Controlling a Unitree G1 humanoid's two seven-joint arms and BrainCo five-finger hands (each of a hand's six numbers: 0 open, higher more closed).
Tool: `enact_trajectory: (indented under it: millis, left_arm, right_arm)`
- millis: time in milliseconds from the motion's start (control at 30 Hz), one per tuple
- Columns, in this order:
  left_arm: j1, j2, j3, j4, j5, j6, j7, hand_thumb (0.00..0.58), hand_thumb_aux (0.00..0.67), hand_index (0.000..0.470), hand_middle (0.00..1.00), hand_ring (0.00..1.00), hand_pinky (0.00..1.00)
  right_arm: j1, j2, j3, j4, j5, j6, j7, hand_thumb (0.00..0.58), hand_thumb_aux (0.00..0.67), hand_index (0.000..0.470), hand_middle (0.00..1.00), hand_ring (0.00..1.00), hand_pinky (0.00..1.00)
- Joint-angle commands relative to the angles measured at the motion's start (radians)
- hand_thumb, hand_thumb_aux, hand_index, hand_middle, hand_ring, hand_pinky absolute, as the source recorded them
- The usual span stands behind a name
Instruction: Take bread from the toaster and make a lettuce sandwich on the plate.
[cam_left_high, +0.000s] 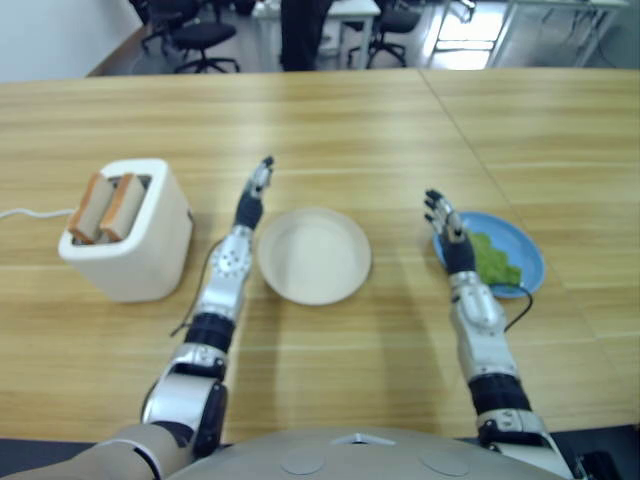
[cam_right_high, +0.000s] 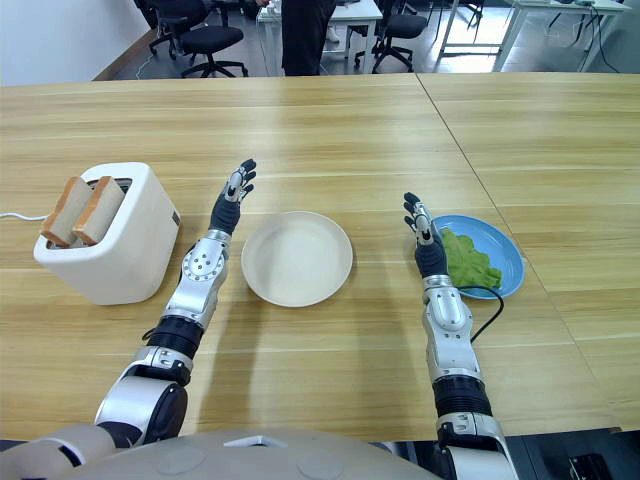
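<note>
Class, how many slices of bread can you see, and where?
2. Both stand in the white toaster: the left slice in its left slot, the right slice beside it.

Wooden counter (cam_right_high: 330, 130) carrying, from left to right, a white toaster (cam_right_high: 110, 250) with its cord (cam_right_high: 12, 215) trailing toward the left edge, a cream plate (cam_right_high: 297, 258) near the centre, and a blue plate (cam_right_high: 505, 255) well apart on the right.

Left hand (cam_left_high: 250, 205) fingers straight, empty: toaster (cam_left_high: 135, 250) with bread (cam_left_high: 105, 207) left of them, plate (cam_left_high: 314, 256) just right. Right hand (cam_left_high: 446, 226) fingers straight, lettuce (cam_left_high: 495, 262) just beside, right.
</note>
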Motion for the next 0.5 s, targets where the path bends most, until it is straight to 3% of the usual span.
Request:
enact_trajectory:
  millis: [33, 200, 300, 400, 500]
  left_arm:
    - [0.005, 0.003, -0.007, 0.012, 0.002, 0.009, -0.006, 0.0, 0.0, 0.0, 0.0, 0.0, 0.0]
    - [0.04, 0.013, -0.013, -0.103, 0.003, 0.027, -0.024, 0.0, 0.0, 0.0, 0.0, 0.0, 0.0]
    - [0.116, 0.075, 0.016, -0.473, -0.006, 0.112, -0.063, 0.0, 0.0, 0.0, 0.0, 0.0, 0.0]
    - [0.158, 0.268, 0.158, -0.844, 0.005, 0.259, -0.137, 0.0, 0.0, 0.0, 0.0, 0.0, 0.0]
    - [0.192, 0.51, 0.336, -0.937, 0.091, 0.341, -0.187, 0.0, 0.0, 0.0, 0.0, 0.0, 0.0]
  right_arm:
    - [0.007, -0.003, 0.002, -0.015, -0.003, 0.012, 0.002, 0.0, 0.0, 0.0, 0.0, 0.0, 0.0]
    - [0.014, -0.002, 0.003, -0.023, -0.004, 0.015, 0.002, 0.0, 0.0, 0.0, 0.0, 0.0, 0.0]
    - [0.023, -0.004, -0.001, -0.036, -0.001, 0.018, 0.0, 0.0, 0.0, 0.0, 0.0, 0.0, 0.0]
    - [0.041, -0.003, -0.007, -0.052, -0.002, 0.02, -0.008, 0.0, 0.0, 0.0, 0.0, 0.0, 0.0]
    - [0.058, 0.004, -0.011, -0.063, -0.005, 0.021, -0.017, 0.0, 0.0, 0.0, 0.0, 0.0, 0.0]
